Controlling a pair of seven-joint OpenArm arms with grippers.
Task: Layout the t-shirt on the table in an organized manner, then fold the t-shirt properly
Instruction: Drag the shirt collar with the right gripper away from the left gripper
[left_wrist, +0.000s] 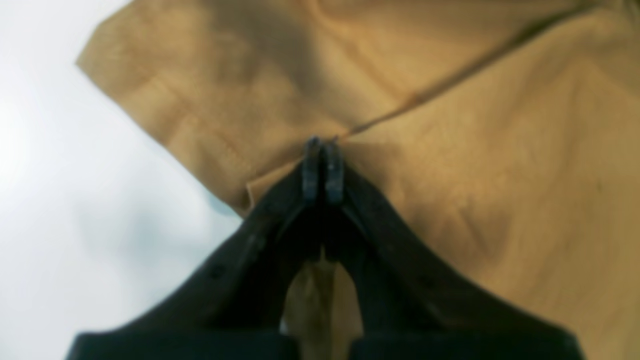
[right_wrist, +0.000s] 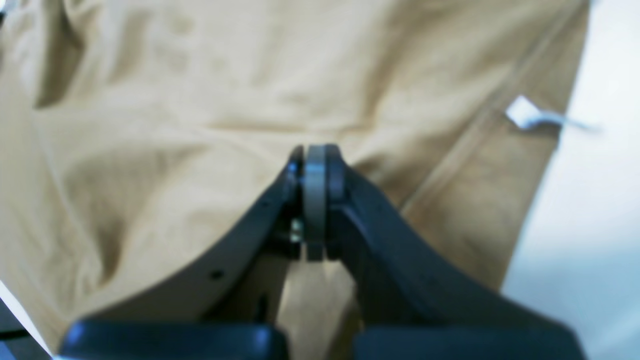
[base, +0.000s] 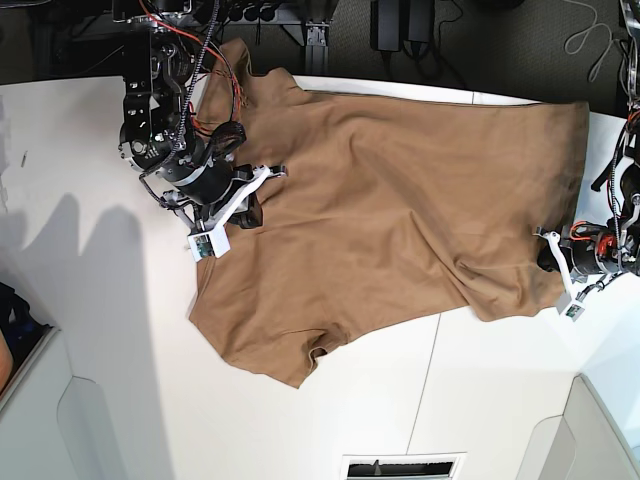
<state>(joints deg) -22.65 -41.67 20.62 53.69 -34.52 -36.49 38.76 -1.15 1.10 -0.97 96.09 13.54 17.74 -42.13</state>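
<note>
one t-shirt (base: 390, 190), two grippers, one table (base: 480, 400). the tan-brown shirt lies spread across the far half of the table, a sleeve corner pointing toward the near edge. the left gripper (left_wrist: 323, 145) is clenched, tips against a seam of the shirt; the right gripper (right_wrist: 315, 155) is clenched over wrinkled cloth. whether either pinches fabric is hard to tell. both wrist views are blurred. a small white tag (right_wrist: 522, 112) shows at the shirt's edge, no writing legible.
</note>
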